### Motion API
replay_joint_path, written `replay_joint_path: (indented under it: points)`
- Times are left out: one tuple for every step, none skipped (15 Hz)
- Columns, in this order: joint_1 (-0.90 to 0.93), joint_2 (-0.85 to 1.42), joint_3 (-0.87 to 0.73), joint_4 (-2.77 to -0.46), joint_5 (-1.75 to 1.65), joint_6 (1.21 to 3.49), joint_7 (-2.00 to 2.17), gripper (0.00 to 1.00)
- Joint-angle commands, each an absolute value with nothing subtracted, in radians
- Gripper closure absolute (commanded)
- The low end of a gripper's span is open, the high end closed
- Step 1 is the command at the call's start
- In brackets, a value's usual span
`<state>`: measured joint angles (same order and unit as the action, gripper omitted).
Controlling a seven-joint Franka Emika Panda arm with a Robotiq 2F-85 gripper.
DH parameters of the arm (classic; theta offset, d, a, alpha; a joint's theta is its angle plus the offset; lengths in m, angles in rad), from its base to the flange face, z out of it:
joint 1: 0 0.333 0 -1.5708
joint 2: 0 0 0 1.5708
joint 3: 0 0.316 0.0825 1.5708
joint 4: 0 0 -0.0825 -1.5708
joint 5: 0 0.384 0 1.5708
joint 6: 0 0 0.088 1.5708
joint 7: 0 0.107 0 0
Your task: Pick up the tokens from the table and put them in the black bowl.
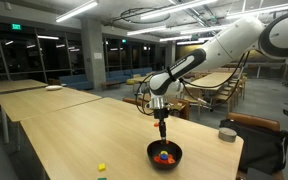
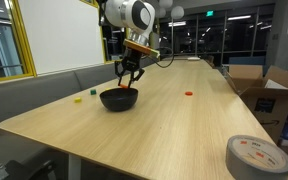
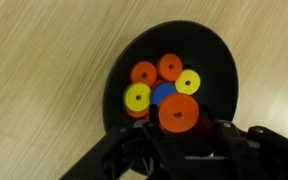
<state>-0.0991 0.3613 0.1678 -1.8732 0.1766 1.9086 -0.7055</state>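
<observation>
No writing can be read. The grey tape roll (image 2: 257, 157) at the near worktop edge has red print on its inner core, too small to make out. A green ceiling sign (image 1: 17, 28) is also illegible.

The worktop (image 2: 174, 125) is a long slab of pale tan wood grain with a matt, smooth face. On it sits the bowl (image 3: 219, 75), round, fairly deep and glossy black. The tokens (image 3: 169, 92) in it are flat plastic discs: several orange, two yellow with a small centre hole, and one blue half buried in the middle. The biggest-looking orange disc (image 3: 179, 113) is held above the pile, nearest the camera.

The fingers (image 3: 234, 150) are dark and blurred in the wrist view. They hang straight above the bowl and are partly closed on an orange disc. An exterior view shows them (image 2: 124, 78) just over the rim.

Three tokens lie loose on the wood, away from the bowl: an orange one (image 2: 189, 93), a yellow one (image 2: 92, 92) and a green one (image 2: 79, 99). An open cardboard box (image 2: 274, 85) stands off the far side.
</observation>
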Motion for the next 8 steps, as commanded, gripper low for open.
replay_joint_path:
  points:
    - [-0.089, 0.326, 0.153, -1.904, 0.195, 1.837, -0.765, 0.75]
    - [-0.087, 0.328, 0.151, -1.904, 0.193, 1.831, -0.77, 0.74]
    - [-0.078, 0.325, 0.145, -1.911, 0.176, 1.844, -0.753, 0.33]
    - [-0.076, 0.324, 0.143, -1.915, 0.175, 1.85, -0.754, 0.32]
    - [-0.07, 0.321, 0.138, -1.921, 0.166, 1.869, -0.739, 0.25]
    - [-0.068, 0.319, 0.135, -1.924, 0.162, 1.875, -0.737, 0.18]
    - [-0.065, 0.317, 0.129, -1.926, 0.154, 1.888, -0.724, 0.11]
    - [-0.065, 0.314, 0.125, -1.925, 0.153, 1.894, -0.723, 0.02]
